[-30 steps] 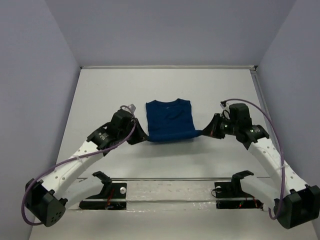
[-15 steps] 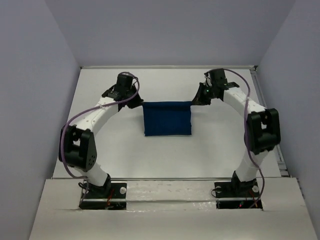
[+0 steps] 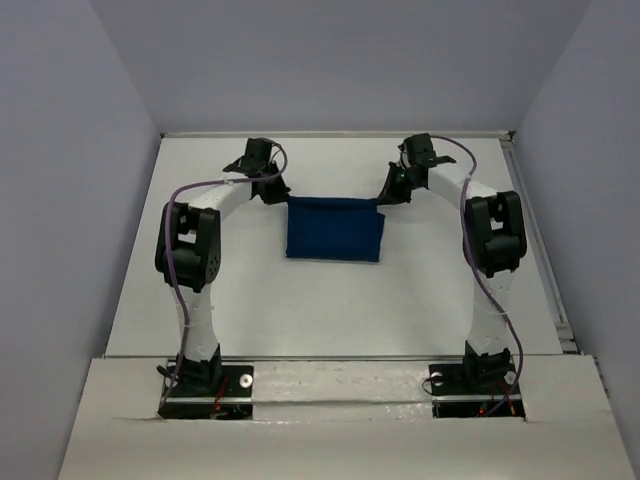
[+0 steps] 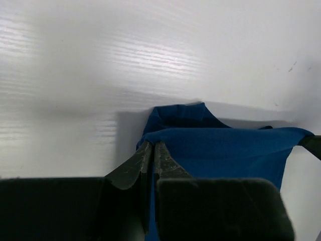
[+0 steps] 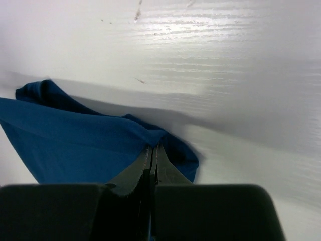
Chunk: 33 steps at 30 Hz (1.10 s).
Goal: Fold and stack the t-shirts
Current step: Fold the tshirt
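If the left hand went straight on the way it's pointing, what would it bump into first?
The left hand is pinching the t-shirt; just past that cloth, it would probably meet the white table, though depth is unclear.

Top cam high at near edge, looks down on table (image 3: 400, 300). Wrist cams close, low; all share shirt (image 3: 333, 230).

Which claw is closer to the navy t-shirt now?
Neither, both touch: left claw pinches the far-left corner of the dark navy-blue cloth t-shirt, right claw its far-right corner.
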Available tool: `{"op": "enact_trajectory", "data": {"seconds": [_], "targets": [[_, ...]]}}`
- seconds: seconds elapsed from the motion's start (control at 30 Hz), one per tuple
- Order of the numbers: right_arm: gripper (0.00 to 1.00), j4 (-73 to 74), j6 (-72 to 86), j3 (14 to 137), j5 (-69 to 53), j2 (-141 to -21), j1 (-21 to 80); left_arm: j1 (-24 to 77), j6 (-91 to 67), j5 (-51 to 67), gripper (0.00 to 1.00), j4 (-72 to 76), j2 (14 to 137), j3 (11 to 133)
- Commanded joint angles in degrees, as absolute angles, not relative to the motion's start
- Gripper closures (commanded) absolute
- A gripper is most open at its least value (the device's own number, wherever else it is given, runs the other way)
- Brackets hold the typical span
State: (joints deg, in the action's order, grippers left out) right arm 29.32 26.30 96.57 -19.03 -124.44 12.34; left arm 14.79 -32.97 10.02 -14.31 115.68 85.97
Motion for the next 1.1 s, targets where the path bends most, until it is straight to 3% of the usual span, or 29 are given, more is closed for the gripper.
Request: {"op": "enact_trajectory", "data": {"seconds": [0.0, 0.2, 0.47, 0.6, 0.93, 1.07], "targets": [[1.00, 28.3, 25.7, 94.6, -15.3, -117.3, 11.2, 14.6, -32.1, 11.9, 1.00, -10.6, 112.8, 87.5], [1.00, 26.3, 28.6, 84.8, -16.3, -106.3, 11.2, 16.4, -33.3, 14.9, 1.00, -8.7, 106.7, 85.3], [1.00, 26.6, 31.7, 73.5, -14.0, -97.4, 11.2, 18.7, -31.8, 15.5, 1.00, -12.1, 110.1, 90.1], [1.00, 23.6, 31.6, 72.4, -14.3, -101.0, 10.6, 18.7, -31.8, 12.7, 1.00, -12.0, 112.4, 90.4], [1.00, 24.0, 29.1, 86.2, -14.8, -116.2, 9.1, 16.3, -31.3, 8.4, 1.00, -14.1, 121.2, 97.0], [1.00, 24.7, 28.0, 89.0, -14.0, -117.2, 9.1, 15.6, -32.9, 8.2, 1.00, -12.8, 121.2, 96.4]]}}
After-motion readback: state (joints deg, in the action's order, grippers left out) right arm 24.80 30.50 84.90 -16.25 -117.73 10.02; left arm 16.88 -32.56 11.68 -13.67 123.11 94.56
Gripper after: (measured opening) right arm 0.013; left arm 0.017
